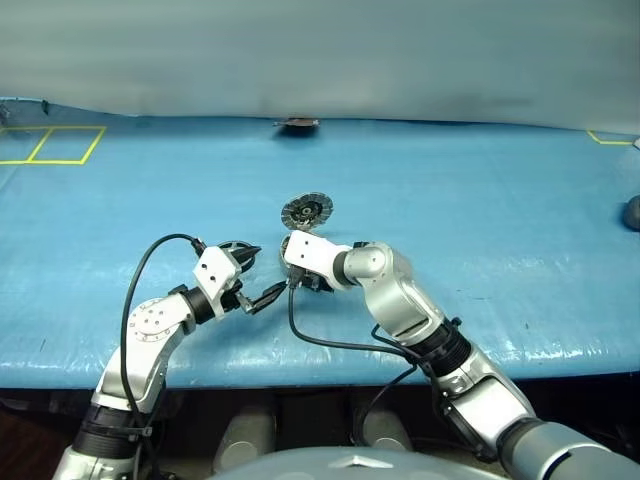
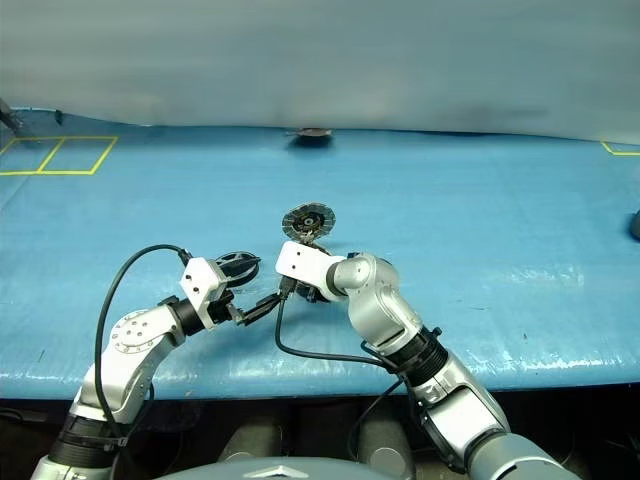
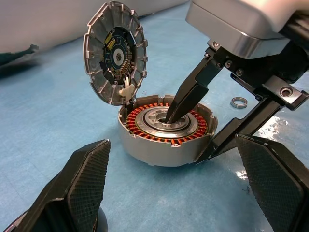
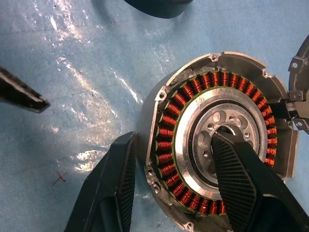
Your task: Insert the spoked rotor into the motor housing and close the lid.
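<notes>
Blue counter (image 1: 480, 200) carried your motor housing (image 3: 164, 140) near centre: copper winding ring, silver hub, lid (image 3: 115, 52) hinged upright, ribbed grey face showing. Your right tool (image 4: 174, 193) pointed steeply down, straddling the housing wall, one finger in the hub, one outside. Left tool (image 3: 174, 188) sat level just beside it, fingers wide apart, empty.

silver arms (image 1: 400, 300), black cables (image 1: 135, 280)
</notes>
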`<state>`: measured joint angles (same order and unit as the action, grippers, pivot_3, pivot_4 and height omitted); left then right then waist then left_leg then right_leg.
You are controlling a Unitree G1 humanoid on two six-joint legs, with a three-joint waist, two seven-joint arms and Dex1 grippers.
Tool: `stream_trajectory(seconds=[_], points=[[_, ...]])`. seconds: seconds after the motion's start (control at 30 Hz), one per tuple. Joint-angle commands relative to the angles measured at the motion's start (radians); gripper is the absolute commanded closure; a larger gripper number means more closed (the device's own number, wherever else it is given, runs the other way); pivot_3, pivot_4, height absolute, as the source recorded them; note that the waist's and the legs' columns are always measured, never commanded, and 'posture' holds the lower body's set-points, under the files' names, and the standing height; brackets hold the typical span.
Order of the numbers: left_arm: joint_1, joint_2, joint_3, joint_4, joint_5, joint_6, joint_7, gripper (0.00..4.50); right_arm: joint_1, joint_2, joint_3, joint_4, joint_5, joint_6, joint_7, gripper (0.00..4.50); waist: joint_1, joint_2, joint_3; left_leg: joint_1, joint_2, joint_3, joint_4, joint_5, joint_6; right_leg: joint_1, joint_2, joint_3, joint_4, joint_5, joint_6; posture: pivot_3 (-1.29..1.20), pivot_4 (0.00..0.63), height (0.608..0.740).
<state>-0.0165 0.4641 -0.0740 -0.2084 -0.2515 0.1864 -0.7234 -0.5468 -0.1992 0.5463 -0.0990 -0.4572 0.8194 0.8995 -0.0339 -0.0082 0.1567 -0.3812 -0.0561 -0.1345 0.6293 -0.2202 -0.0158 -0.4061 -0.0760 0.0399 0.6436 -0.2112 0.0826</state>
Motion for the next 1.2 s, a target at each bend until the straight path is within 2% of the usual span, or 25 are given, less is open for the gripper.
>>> stream_trajectory(seconds=[0.03,0.27,0.5,0.77,0.97,1.2], points=[[-0.01,-0.006,0.002,-0.008,-0.002,-0.023,-0.003,0.0,0.058,-0.04,0.06,-0.018,0.014,0.072,0.013,2.51,0.001,0.0,0.0,0.0,0.0,0.0,0.0,0.0,0.0,0.0,0.0,0.0,0.0,0.001,0.001,0.0,0.15,0.74],[-0.014,-0.017,-0.006,0.0,0.002,-0.028,-0.002,0.0,0.087,-0.06,0.106,-0.081,0.029,0.126,-0.006,2.51,0.001,0.0,0.0,0.0,0.0,-0.001,-0.002,-0.001,0.0,0.0,-0.001,-0.001,0.0,0.0,0.001,0.0,0.15,0.74],[-0.024,-0.02,-0.01,0.018,0.015,-0.045,-0.003,0.0,0.104,-0.004,0.104,-0.04,0.044,0.131,-0.094,2.51,-0.003,-0.003,-0.003,0.0,0.001,-0.001,-0.002,-0.001,0.0,0.0,0.0,-0.002,0.0,-0.001,0.001,0.0,0.15,0.74],[-0.029,-0.019,-0.008,0.024,0.015,-0.05,-0.006,0.0,0.118,-0.01,0.13,-0.055,0.086,0.14,-0.076,2.51,-0.005,-0.008,-0.007,0.003,0.002,-0.001,-0.002,-0.001,0.0,0.002,0.0,-0.002,-0.001,-0.004,-0.004,0.0,0.15,0.74],[-0.033,-0.023,-0.012,0.028,0.016,-0.052,-0.006,0.0,0.109,0.007,0.097,-0.088,0.108,0.117,-0.121,0.54,-0.003,-0.002,-0.007,0.003,0.002,-0.001,-0.003,-0.001,0.0,0.001,0.0,-0.003,0.0,-0.004,-0.003,0.0,0.15,0.74],[-0.041,-0.025,-0.02,0.042,0.017,-0.055,-0.017,0.0,0.102,0.063,-0.065,-0.262,0.224,0.149,-0.166,0.54,-0.006,0.002,-0.003,-0.001,0.002,-0.001,-0.003,-0.001,0.0,0.0,0.0,-0.002,0.001,-0.003,-0.002,0.0,0.15,0.74]])
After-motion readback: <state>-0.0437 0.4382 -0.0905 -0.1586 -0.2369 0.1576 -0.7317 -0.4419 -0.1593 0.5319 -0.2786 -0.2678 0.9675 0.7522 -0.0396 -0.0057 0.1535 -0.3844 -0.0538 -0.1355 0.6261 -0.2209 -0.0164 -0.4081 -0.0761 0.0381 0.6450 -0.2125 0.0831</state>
